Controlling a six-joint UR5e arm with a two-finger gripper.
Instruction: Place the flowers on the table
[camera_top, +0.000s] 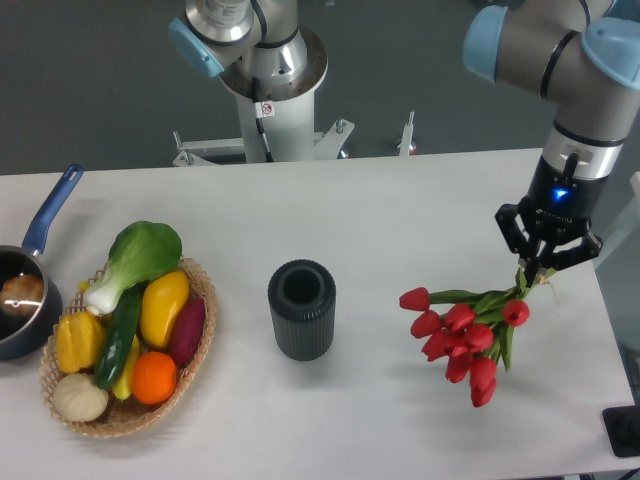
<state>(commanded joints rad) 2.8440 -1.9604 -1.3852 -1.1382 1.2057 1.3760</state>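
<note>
End effector (541, 268) is at the right side of the bench (400, 200), fingers pointing down and clenched on the stem end of the flowers (462, 335). The bunch hangs tilted below and to the left of the end effector — red buds fanned lowest, green stems running up into the grip. Cannot tell from this single view whether the lowest buds touch the bench or hang just above it; the stem end is clearly held up.

Dark ribbed vase (301, 309) stands upright well to the left of the end effector, its mouth open and nothing in it. Further left: a wicker basket (195, 345) of fruit and vegetables, and past it a blue-handled pot (25, 300) at the bench edge.

Step in hand, as judged: flowers are out of the vase and carried over open bench — the lowering/placing stage, near the end of the task.

Next move calls for: descend until the bunch lies along the surface, then release the stems and lift straight up. The right edge of the bench is near, so keep the set-down toward the left of the end effector. Risk: the buds land first and the bunch rolls on release.
</note>
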